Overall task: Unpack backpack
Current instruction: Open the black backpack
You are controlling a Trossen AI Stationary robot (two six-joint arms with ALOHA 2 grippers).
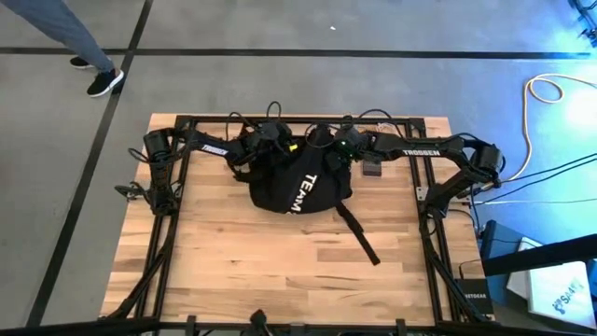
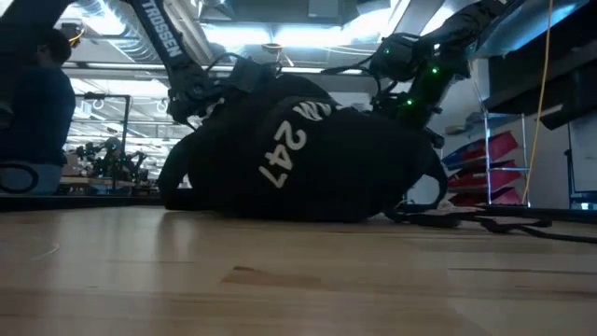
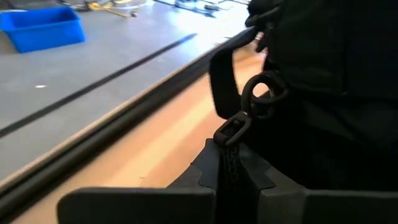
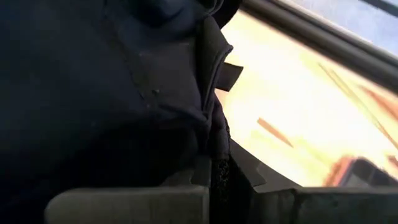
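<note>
The black backpack [image 1: 298, 182] with white lettering lies slumped on the far middle of the wooden table [image 1: 280, 271]. One strap [image 1: 359, 233] trails toward the near right. My left gripper [image 3: 229, 186] is at the backpack's far left top [image 1: 266, 149], shut on a zipper pull. My right gripper [image 4: 217, 180] is at the far right top [image 1: 340, 149], shut on the fabric. In the low view the backpack [image 2: 298, 159] rests on the tabletop with both arms coming down behind it. My left gripper pinches the black cord of a zipper pull [image 3: 229, 165] between its two fingers. The cord runs forward to the slider tab [image 3: 233, 130] and a ring [image 3: 264, 99] on the backpack's side. The fingers slant down from the table's far left. My right gripper pinches a bunched fold of the backpack's black fabric [image 4: 214, 146] between its two fingers, at an edge near the top. The fingers come steeply from above. The backpack's body stays on the table.
A small flat grey thing [image 1: 371, 168] lies on the table beside the backpack's far right. Bare wood fills the near half. A person [image 1: 84, 47] stands on the floor beyond the far left corner. Cables [image 1: 550, 93] and boxes lie on the right.
</note>
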